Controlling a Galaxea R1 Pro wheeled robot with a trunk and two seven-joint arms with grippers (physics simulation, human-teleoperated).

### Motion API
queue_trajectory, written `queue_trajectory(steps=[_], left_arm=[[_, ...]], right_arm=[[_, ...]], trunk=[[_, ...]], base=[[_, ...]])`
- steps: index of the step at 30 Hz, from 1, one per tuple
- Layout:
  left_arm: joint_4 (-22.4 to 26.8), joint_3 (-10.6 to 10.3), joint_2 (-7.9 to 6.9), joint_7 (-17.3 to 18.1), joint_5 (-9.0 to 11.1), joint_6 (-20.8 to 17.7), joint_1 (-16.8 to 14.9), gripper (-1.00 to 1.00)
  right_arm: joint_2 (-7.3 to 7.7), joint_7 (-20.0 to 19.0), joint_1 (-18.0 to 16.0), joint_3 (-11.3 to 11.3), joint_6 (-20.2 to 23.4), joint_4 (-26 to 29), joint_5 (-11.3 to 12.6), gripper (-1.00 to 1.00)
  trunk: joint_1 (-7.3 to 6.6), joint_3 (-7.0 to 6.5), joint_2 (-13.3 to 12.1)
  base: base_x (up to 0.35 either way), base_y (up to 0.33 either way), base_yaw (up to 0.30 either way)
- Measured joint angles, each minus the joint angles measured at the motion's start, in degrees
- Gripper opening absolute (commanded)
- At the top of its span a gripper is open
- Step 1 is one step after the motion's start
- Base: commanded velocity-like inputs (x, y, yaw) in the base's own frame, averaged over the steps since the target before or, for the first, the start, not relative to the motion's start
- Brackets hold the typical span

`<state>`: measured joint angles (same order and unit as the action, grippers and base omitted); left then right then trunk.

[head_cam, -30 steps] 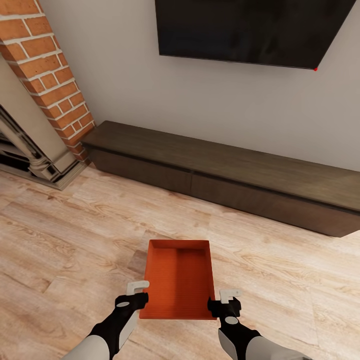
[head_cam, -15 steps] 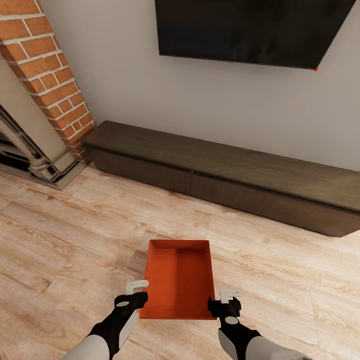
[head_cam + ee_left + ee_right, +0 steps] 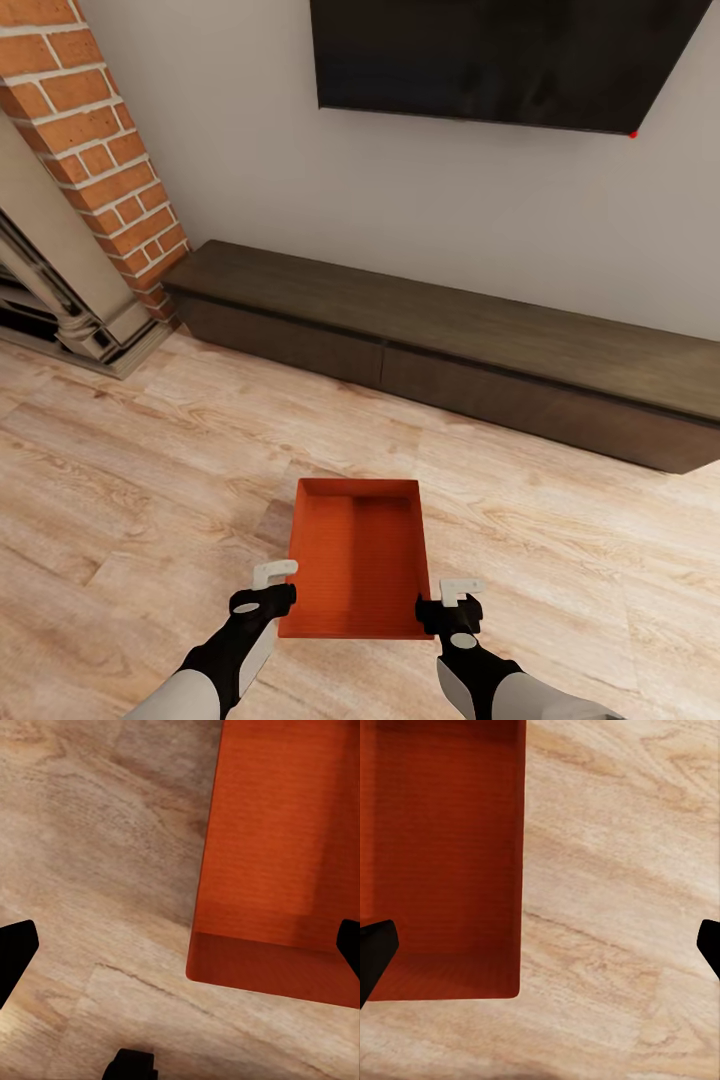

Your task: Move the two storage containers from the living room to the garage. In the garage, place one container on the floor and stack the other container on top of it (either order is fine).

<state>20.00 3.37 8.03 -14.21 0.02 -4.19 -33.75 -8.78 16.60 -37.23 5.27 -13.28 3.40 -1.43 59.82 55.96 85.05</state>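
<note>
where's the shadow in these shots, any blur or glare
Head view: sharp, even light, no glare; a soft shadow on the plank floor left of the bin. Left wrist view: the bin's inside is darker along one wall. Right wrist view: floor grain slightly soft.

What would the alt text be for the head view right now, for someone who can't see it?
An orange-red storage container sits on the light wood-plank floor, flanked by the robot's left hand and right hand at its near corners. Behind stand a long dark cabinet, a brick fireplace and a wall-mounted screen.

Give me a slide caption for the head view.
Both hands flank an orange-red storage container above the living room's wood-plank floor, facing a low dark cabinet.
</note>
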Motion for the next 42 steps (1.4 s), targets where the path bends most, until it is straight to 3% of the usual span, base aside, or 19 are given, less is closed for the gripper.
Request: queue_trajectory(steps=[14,19,42], left_arm=[[-0.2,-0.2,-0.09,0.0,-0.1,-0.7,0.0,1.00],[-0.2,-0.3,-0.23,0.0,-0.1,-0.6,0.0,1.00],[-0.2,-0.3,-0.34,0.0,-0.1,-0.6,0.0,1.00]], right_arm=[[-0.08,-0.2,0.0,0.0,-1.1,0.0,0.0,1.00],[0.05,-2.6,0.0,-0.1,-2.0,-0.1,0.0,1.00],[-0.02,-4.8,0.0,-0.1,-3.9,-0.4,0.1,1.00]], trunk=[[3.08,2.51,5.6],[4.17,3.41,7.6],[9.23,7.54,16.8]], base=[[0.000,0.000,0.000],[0.000,0.000,0.000],[0.000,0.000,0.000]])
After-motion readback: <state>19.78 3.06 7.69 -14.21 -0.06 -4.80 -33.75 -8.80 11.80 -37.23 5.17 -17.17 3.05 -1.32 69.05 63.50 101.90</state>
